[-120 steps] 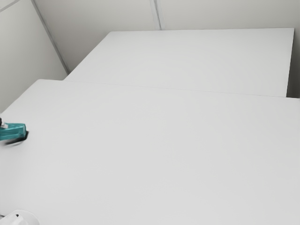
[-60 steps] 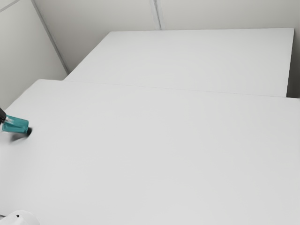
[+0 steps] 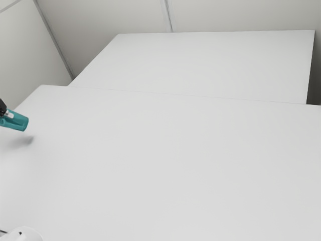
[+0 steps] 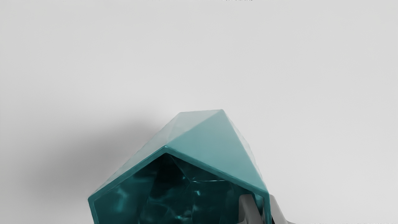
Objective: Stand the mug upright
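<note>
At the lower left corner of the frame in the exterior view, a rounded white object (image 3: 27, 235) is sitting nearest, showing a small dark spot on its top, and a thin dark line is running in from the edge beside it. The white tabletop (image 3: 160, 160) is stretching from there across most of the frame.

At the left edge, somewhat above mid-height of the frame, the claw (image 3: 7, 115) is reaching in and holding the teal mug (image 3: 18, 122). The mug is hanging above the tabletop, apart from it, and is tilting well over toward its side, its base end pointing toward the exterior view's right and slightly down. Its soft shadow (image 3: 22, 141) is falling on the tabletop below.

In the wrist view, the mug's open mouth is facing the hand, and its faceted body is narrowing away toward the base. The grey fingers (image 4: 248, 207) are pinching the wall at the rim, one standing inside the mug and the other outside.

Farther back, toward the top of the frame, a second white surface (image 3: 210, 63) is lying beyond the tabletop. Behind it, pale walls (image 3: 100, 17) are rising, with a grey seam (image 3: 168, 17) running down near the top centre.
</note>
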Available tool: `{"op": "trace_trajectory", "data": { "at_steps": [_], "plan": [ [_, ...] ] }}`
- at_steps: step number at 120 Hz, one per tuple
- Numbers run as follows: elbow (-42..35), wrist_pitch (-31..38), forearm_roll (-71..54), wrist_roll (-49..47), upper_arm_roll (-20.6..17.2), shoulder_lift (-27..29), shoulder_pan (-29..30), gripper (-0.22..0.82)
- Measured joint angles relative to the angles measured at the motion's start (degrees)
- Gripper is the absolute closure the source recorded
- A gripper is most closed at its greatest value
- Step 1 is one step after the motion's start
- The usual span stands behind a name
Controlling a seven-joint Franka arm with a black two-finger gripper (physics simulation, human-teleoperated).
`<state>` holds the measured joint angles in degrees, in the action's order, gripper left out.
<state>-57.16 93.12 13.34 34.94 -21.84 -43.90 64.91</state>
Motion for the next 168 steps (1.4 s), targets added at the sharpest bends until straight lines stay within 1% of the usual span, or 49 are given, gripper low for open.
{"op": "trace_trajectory", "data": {
  "at_steps": [9, 27, 39, 56, 69, 89, 94, 117, 126, 135, 151, 168],
  "plan": [
    [-0.6, -0.1, -2.0, -0.7, 0.0, 2.0, -2.4, 0.79],
    [-4.0, -0.5, -5.4, -2.2, 0.2, 8.5, -9.0, 0.79],
    [-5.7, -0.5, -8.1, -3.5, 0.3, 10.8, -12.9, 0.79],
    [-13.1, 0.9, -10.4, -5.7, 0.7, 15.7, -16.9, 0.79],
    [-19.7, 3.2, -10.9, -7.5, 4.3, 19.9, -22.4, 0.79],
    [-27.6, 7.0, -10.9, -10.5, 13.4, 25.6, -34.5, 0.79],
    [-28.9, 7.9, -10.8, -11.3, 15.7, 26.0, -37.6, 0.79],
    [-32.6, 11.3, -10.9, -15.0, 22.6, 26.8, -49.2, 0.79],
    [-33.9, 12.3, -11.0, -16.5, 26.6, 27.0, -54.8, 0.79],
    [-35.0, 13.0, -11.1, -18.0, 29.4, 27.1, -59.3, 0.79],
    [-37.1, 14.1, -11.3, -20.6, 32.2, 26.9, -65.0, 0.79],
    [-39.1, 15.1, -11.9, -23.3, 32.9, 26.6, -69.4, 0.79]
  ]
}}
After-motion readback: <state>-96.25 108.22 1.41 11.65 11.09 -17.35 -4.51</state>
